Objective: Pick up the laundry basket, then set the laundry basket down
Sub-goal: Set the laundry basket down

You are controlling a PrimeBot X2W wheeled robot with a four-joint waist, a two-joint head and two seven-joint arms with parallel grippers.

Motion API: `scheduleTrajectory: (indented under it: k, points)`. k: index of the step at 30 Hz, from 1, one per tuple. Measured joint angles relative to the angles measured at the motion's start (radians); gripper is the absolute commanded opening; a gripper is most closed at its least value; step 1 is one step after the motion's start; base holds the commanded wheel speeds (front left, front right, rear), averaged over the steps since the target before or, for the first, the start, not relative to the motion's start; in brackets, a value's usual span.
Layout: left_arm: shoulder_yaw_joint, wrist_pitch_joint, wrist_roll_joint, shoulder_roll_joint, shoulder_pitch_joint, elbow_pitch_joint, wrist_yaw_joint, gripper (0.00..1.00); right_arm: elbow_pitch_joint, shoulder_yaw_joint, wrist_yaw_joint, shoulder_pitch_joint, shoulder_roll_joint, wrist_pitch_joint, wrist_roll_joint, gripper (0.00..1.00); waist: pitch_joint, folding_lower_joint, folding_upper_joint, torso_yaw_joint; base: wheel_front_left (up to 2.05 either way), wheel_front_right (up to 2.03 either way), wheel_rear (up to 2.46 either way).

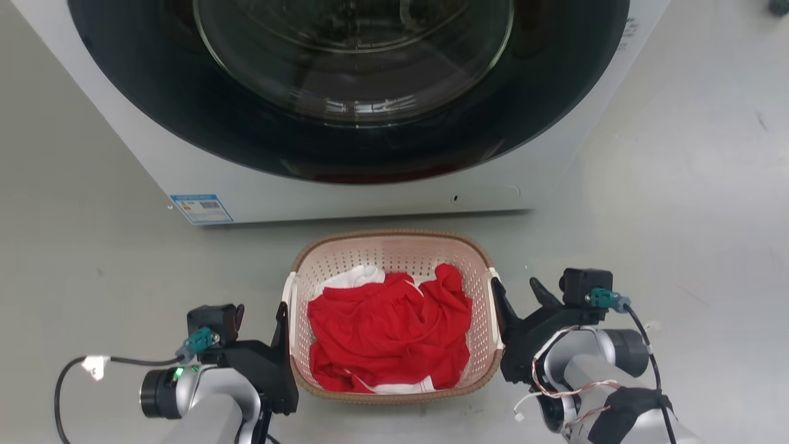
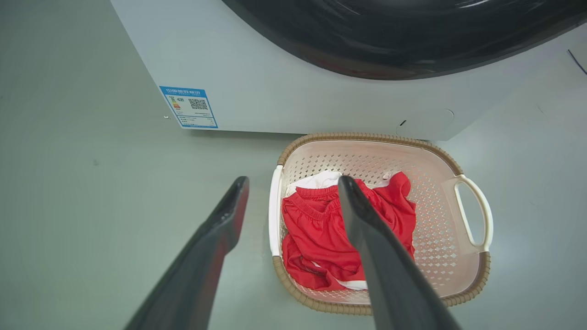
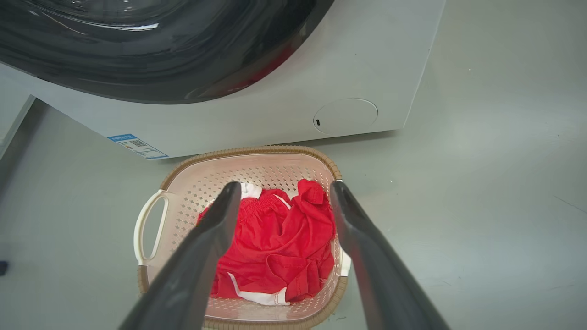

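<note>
Item 1, lower left of the head view: left gripper (image 2: 292, 183). Its two dark fingers stood well apart and held nothing. In the left wrist view one finger lay over bare floor outside the basket and the other over the clothes inside, with the white left handle (image 2: 274, 211) between them. Whether either finger touched the handle could not be told.

Item 2, lower centre: laundry basket (image 1: 394, 235), pale pink-beige, with perforated walls and a brown woven-look rim. It stood on the grey floor (image 1: 678, 185) just in front of the washer. Contents: a crumpled red garment (image 1: 388, 333) covering most of the bottom, and a white piece (image 1: 354, 277) showing at the garment's upper left.

Item 3, lower right: right gripper (image 3: 285, 184), likewise spread wide and empty, at the basket's right side by the white right handle (image 2: 487, 220). Whether it touched the handle could not be told.

Item 4, upper half of the frame: white front-loading washer (image 1: 345, 197) with a round dark glass door (image 1: 351, 74). A blue label (image 1: 201, 208) sat at its lower left corner and a round cover (image 3: 346, 115) at its lower right.
</note>
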Motion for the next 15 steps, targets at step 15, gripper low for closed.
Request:
scheduleTrajectory:
  k: [15]
  points:
    - [0.075, 0.0, 0.104, 0.016, 0.22, -0.252, 0.035, 1.0, -0.163, -0.155, -0.025, 0.194, -0.028, 0.0, -0.11, 1.0, -0.146, 0.0, 0.0001, 0.007, 0.0, 0.0, 0.0]
